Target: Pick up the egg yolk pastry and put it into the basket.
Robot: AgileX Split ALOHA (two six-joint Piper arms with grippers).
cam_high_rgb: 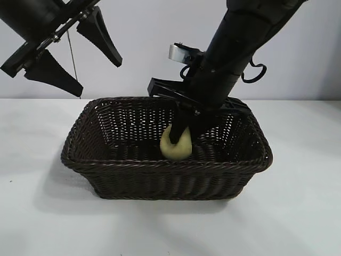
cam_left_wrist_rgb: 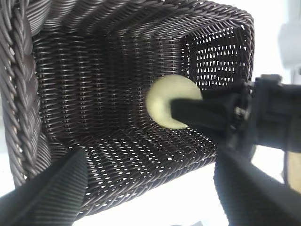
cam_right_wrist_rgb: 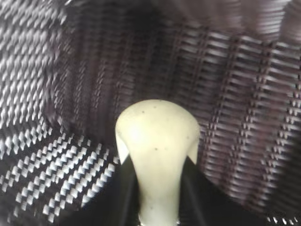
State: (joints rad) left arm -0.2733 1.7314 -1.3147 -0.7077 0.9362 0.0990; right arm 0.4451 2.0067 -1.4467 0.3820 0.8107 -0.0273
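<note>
Sitting inside the basket [cam_high_rgb: 85,160], approx. mid-floor, the egg yolk pastry [cam_high_rgb: 177,146] is being pinched between the jaws of the right gripper [cam_high_rgb: 181,140]. Whether the pastry is touching the weave underneath cannot be told. In the right wrist view the pastry [cam_right_wrist_rgb: 157,141] is bulging out past both dark fingers [cam_right_wrist_rgb: 124,197], w/ wicker wall behind. The right arm is reaching steeply down over the basket's far rim. The left gripper [cam_high_rgb: 80,50] is hanging above the basket's left end, well apart from the pastry, jaws spread wide, gripping nothing. The basket is standing on the white table [cam_high_rgb: 298,213].
</note>
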